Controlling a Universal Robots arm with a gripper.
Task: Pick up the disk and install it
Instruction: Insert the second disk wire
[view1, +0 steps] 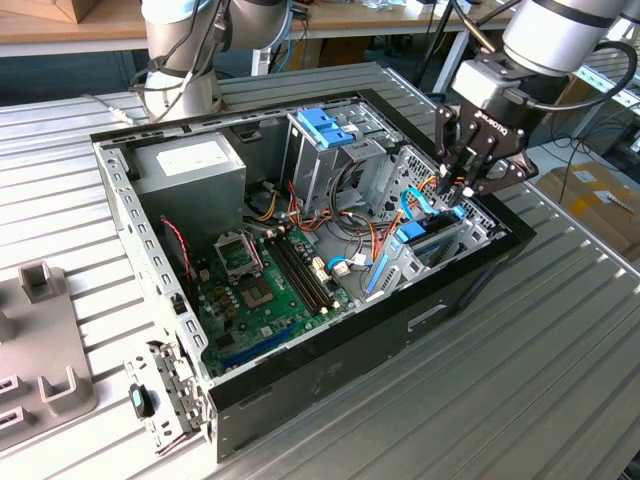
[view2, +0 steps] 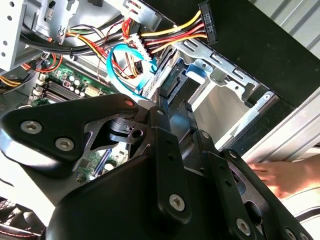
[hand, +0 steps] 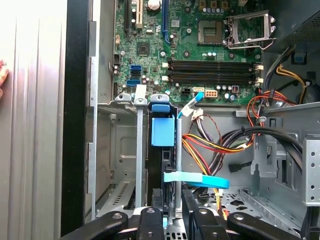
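Gripper (view1: 465, 190) hung over the drive cage (hand: 117, 150) at the corner of the PC case (view1: 330, 385), on the exterior view's right. The disk (hand: 162, 132) stood on edge in a cage slot, blue carrier end up, right under the gripper. Couldn't tell whether the jaws were pinching it or just close about its end.

Judgement: this was the seating step, so push straight along the slot w/ no tilt. The rails need to stay parallel to the cage dividers or the disk would bind.

Room was tight. A thin metal divider sat just beside the disk. A flat blue cable (hand: 197, 179) crossed near the slot mouth, and a bundle of power wires (hand: 220, 145) lay close on the motherboard (hand: 190, 40) side. A person's hand (view2: 280, 177) rested outside the case wall, apart from the cage.
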